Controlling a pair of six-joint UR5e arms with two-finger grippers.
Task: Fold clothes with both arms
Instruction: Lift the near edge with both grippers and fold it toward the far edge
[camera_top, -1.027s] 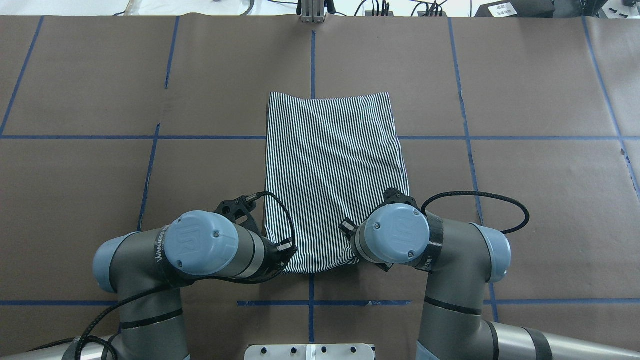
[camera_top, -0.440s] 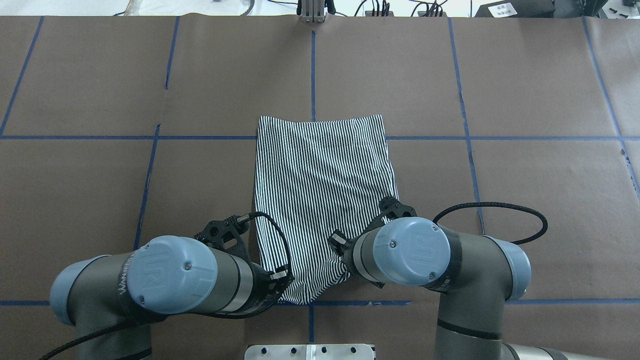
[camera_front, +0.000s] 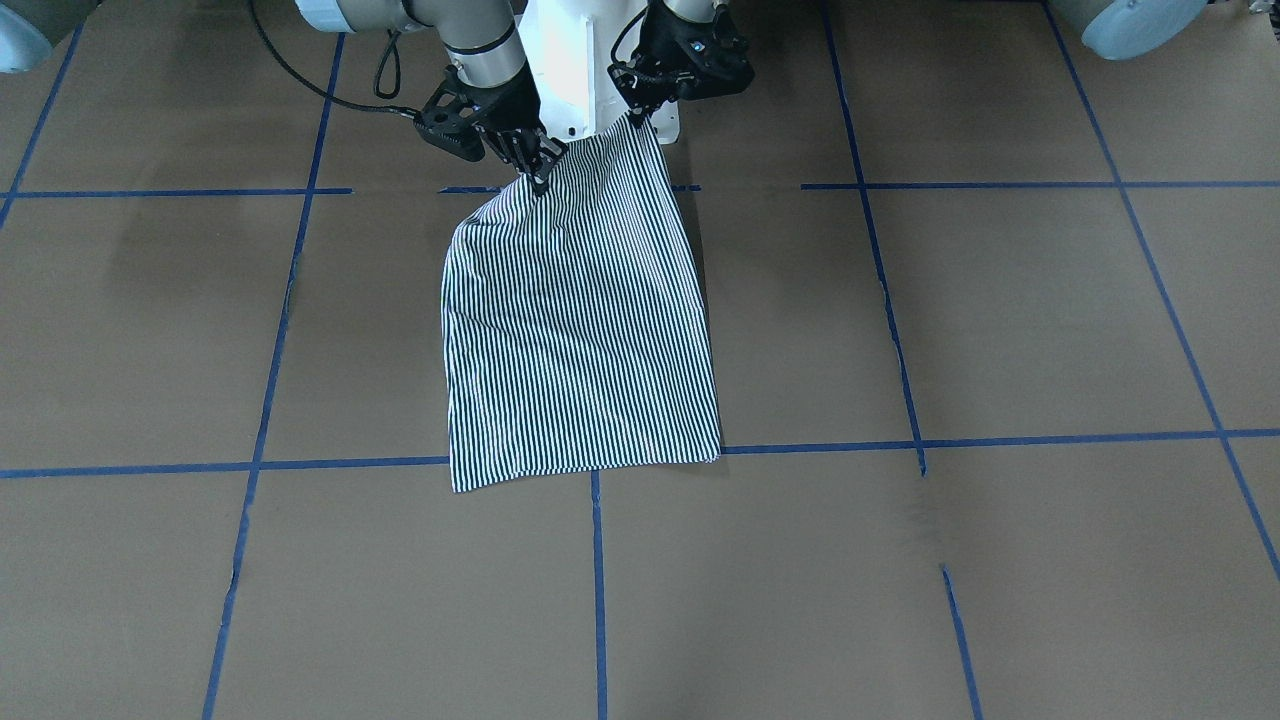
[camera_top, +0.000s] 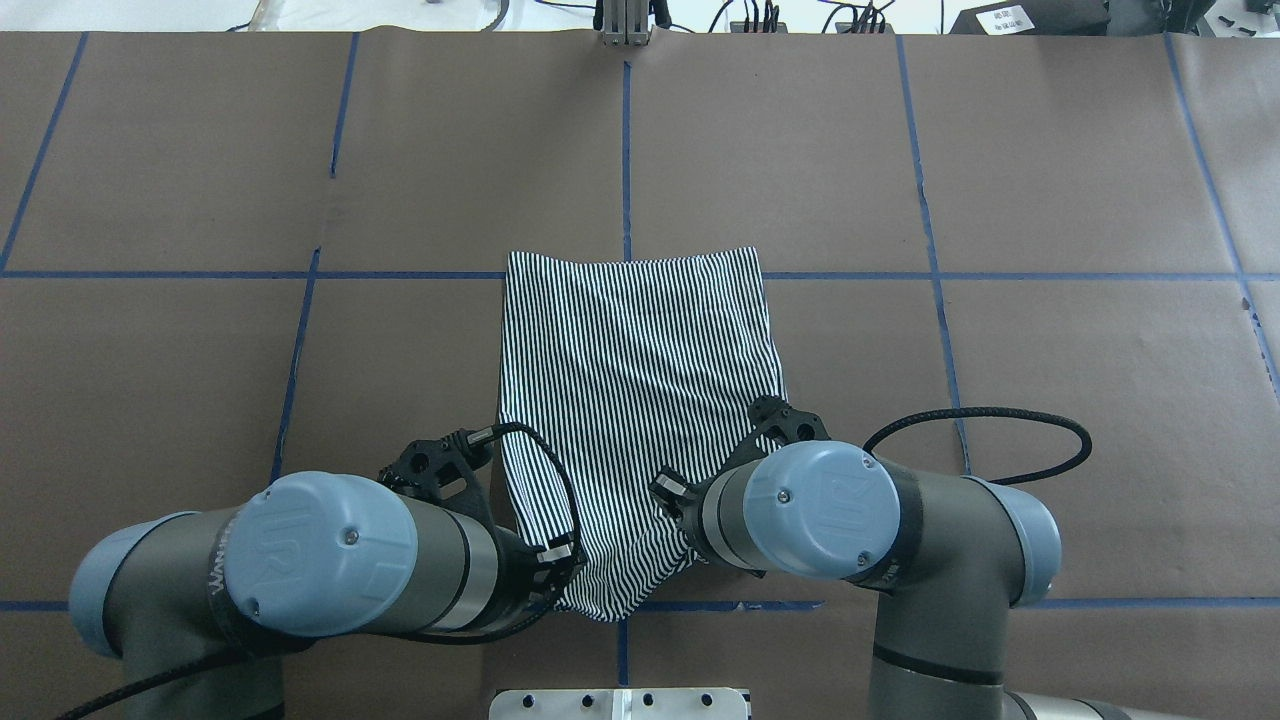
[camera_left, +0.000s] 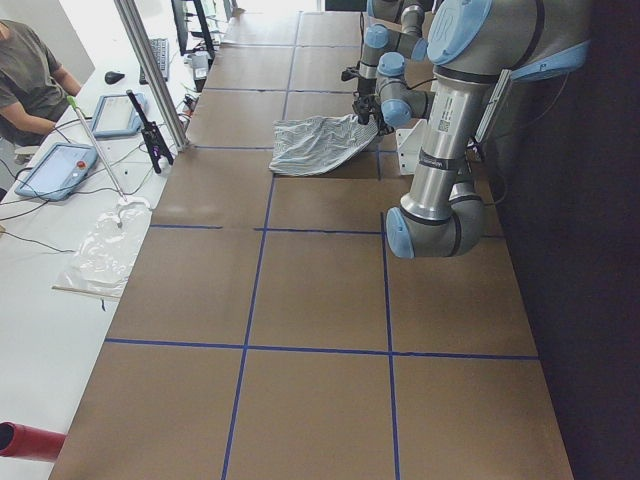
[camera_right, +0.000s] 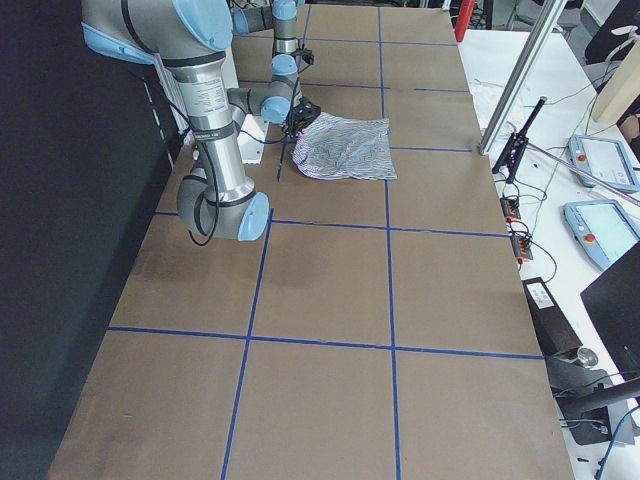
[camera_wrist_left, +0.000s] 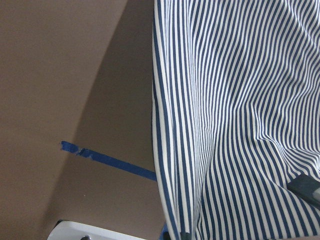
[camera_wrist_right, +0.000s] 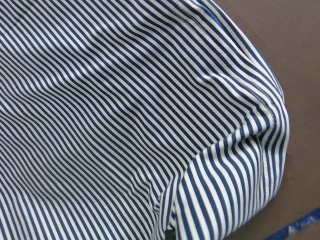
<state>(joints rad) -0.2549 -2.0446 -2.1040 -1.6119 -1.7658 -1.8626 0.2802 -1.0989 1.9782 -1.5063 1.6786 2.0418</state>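
Broad brown table (camera_front: 1000, 320) surrounds shirt (camera_front: 580, 330).
Its raised corners are pinched by left gripper (camera_front: 640, 114) and right gripper (camera_front: 537, 172); far hem lies flat.

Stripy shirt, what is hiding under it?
Under the raised end of the shirt, held by the left end effector and right end effector, only brown table and blue tape show. Where it lies flat, the cloth covers whatever is beneath.
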